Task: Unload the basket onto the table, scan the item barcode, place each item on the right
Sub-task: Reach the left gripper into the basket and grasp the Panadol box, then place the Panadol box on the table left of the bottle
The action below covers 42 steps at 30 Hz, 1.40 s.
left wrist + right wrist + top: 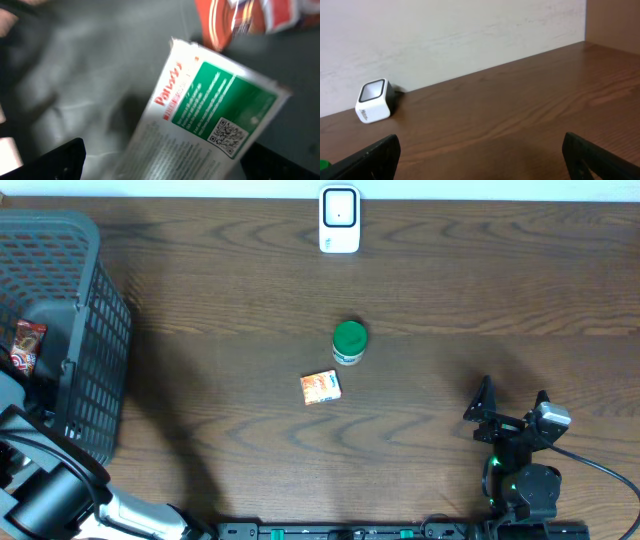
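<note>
At the left edge of the dark wooden bench (200, 300) you will find the dark plastic mesh basket (90, 330), with the left arm reaching into it. In the left wrist view, the left pincer (165, 165) stands fully open. Its two dark fingers (55, 160) sit at the lower corners of the frame and grip nothing. Between and beyond them lies a white-and-green cardboard carton (215, 110), tilted, with red lettering and a square printed code facing the camera. This view is blurred, so you cannot tell whether either finger touches the carton. A red foil packet (240, 17) lies just beyond the carton.

At the far edge of the bench, locate the white box-shaped barcode scanner (339, 220). Near the bench centre stands a small jar with a green lid (349, 342), and just beside it lies a small orange carton (321, 387). The right pincer (514, 402) hangs over the near right area, jaws spread wide and empty, well apart from all items.
</note>
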Each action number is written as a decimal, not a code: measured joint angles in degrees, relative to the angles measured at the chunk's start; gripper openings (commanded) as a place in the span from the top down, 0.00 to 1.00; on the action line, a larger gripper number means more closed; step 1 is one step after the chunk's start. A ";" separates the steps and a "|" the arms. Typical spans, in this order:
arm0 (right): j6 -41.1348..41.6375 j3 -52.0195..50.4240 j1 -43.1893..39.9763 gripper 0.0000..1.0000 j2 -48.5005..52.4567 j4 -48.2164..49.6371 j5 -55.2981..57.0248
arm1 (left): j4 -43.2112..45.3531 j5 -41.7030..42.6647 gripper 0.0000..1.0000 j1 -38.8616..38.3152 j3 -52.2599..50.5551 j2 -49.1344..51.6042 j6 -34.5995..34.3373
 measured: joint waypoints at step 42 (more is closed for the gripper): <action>0.00 0.00 0.00 0.01 0.00 0.02 0.02 | -6.84 44.19 0.48 -10.12 37.48 -33.88 -13.66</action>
